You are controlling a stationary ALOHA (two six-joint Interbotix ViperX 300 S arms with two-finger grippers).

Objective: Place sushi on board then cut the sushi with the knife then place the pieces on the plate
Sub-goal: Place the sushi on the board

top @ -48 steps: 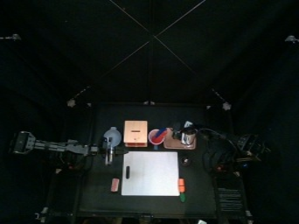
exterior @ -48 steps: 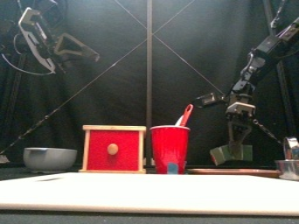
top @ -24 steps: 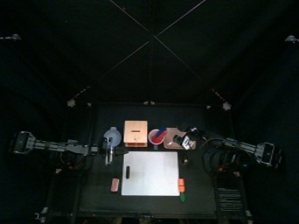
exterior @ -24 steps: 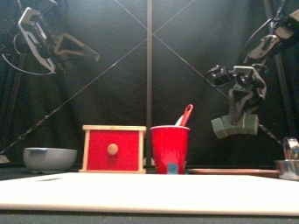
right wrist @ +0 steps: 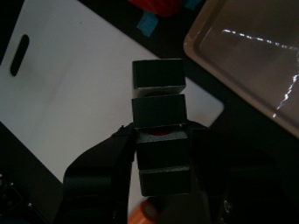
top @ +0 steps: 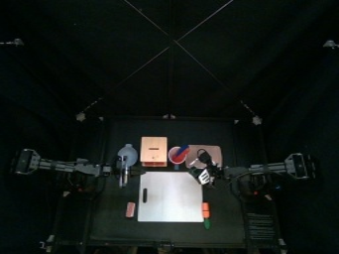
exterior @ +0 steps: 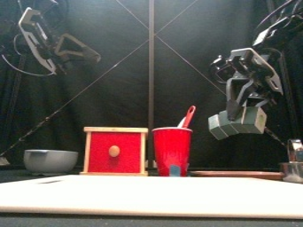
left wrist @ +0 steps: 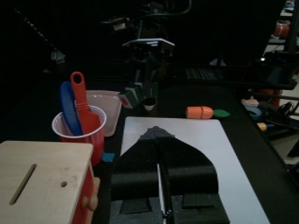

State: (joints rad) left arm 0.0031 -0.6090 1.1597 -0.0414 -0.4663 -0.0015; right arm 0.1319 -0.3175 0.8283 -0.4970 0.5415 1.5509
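Four boxy sushi blocks (right wrist: 160,109), perhaps plastic, fill the right gripper (right wrist: 160,136).

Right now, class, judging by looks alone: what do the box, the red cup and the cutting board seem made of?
Box: looks like bare wood, with a pale tan top; drawer front painted matt red.
Red cup: probably plastic, smooth and evenly coloured.
Cutting board: likely plastic, uniformly white and matt.

Black table (top: 169,234), white board (top: 169,196), wooden box (top: 155,150), red cup (top: 177,155), bowl (top: 127,154), pink tray (top: 212,152)
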